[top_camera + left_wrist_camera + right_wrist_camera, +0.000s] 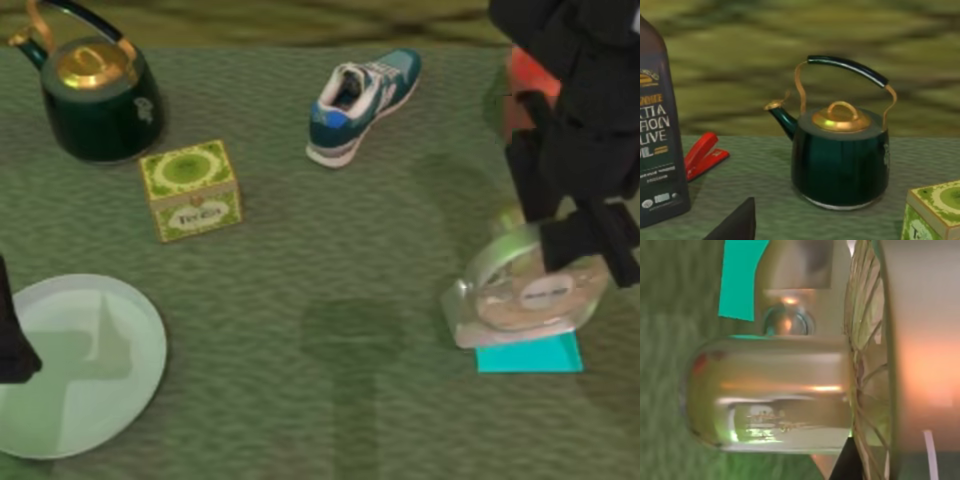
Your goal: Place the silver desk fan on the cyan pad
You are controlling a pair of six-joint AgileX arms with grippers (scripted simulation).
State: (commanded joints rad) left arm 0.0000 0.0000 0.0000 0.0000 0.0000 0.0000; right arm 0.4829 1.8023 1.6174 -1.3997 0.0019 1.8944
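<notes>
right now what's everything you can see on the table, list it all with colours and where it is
silver desk fan: 1, shiny silver, right side, over the cyan pad's far edge
cyan pad: 1, bright cyan, right side near the front, partly covered by the fan
kettle: 1, dark green with gold lid, back left
tea box: 1, green and cream, in front of the kettle
sneaker: 1, teal and white, back centre
plate: 1, pale green, front left
stapler: 1, red, left wrist view only
bottle: 1, dark, labelled, left wrist view only
orange object: 1, back right, mostly hidden
right gripper: at the fan
left gripper: parked at the left edge
</notes>
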